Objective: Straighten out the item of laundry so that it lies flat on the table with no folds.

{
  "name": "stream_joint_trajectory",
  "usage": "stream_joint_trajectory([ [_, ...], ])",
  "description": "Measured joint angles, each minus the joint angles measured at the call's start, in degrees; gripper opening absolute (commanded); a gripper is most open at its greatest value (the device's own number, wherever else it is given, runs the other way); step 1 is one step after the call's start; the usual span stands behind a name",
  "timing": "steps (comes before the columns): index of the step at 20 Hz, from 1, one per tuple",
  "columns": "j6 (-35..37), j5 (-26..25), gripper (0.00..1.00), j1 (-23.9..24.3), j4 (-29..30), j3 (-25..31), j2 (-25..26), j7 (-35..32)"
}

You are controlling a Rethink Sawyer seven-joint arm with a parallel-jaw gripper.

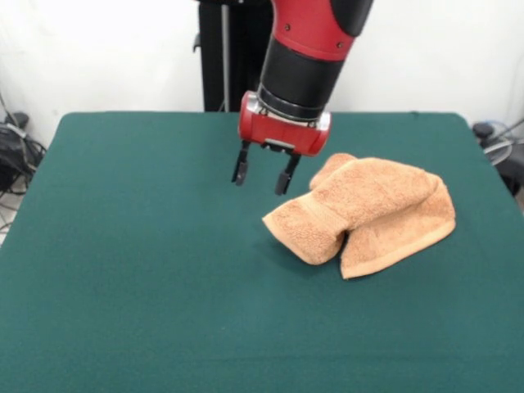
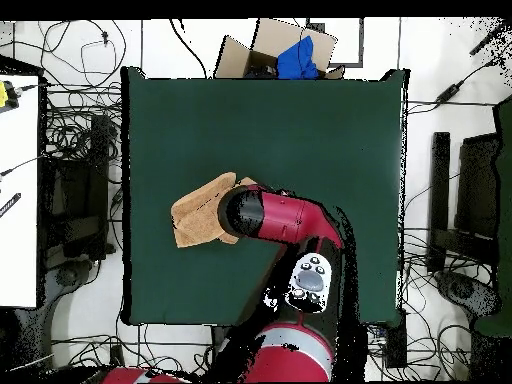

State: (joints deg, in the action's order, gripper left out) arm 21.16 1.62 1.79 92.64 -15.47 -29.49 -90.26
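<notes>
1. In the front view the towel (image 1: 372,213) lay bunched on the right half of the surface (image 1: 131,270), roughly midway between the near and far edges.
2. It was doubled over itself. One thick roll pointed near-left, a hemmed flap lay beside it on the near side, and a rounded hump rose behind both.
3. I judged it far from flat, since several layers were stacked though the near flap's corner lay free on the green cloth.
4. From overhead the towel (image 2: 200,212) showed left of centre, with the arm (image 2: 285,220) covering its right end. That view hid the gripper itself.
5. The gripper (image 1: 262,173) hung off the surface, just left of the towel's far-left end.
6. Its two dark fingers (image 1: 240,168) stood moderately apart with clear green showing between them. It held nothing.
7. The right finger looked very close to the towel's edge, but I could not tell whether it touched.
8. I read that position as a set-up beside the folded end, where a layer could be pinched and drawn out over the open left side.
9. The risk I saw was catching the whole roll instead of one layer, which would only drag the bundle.
</notes>
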Motion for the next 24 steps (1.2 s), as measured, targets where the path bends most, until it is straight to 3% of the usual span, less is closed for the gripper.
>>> stream_joint_trajectory([
  [24,0.0,6.2,1.0,-4.4,0.0,-3.5,2.0,-0.1],
])
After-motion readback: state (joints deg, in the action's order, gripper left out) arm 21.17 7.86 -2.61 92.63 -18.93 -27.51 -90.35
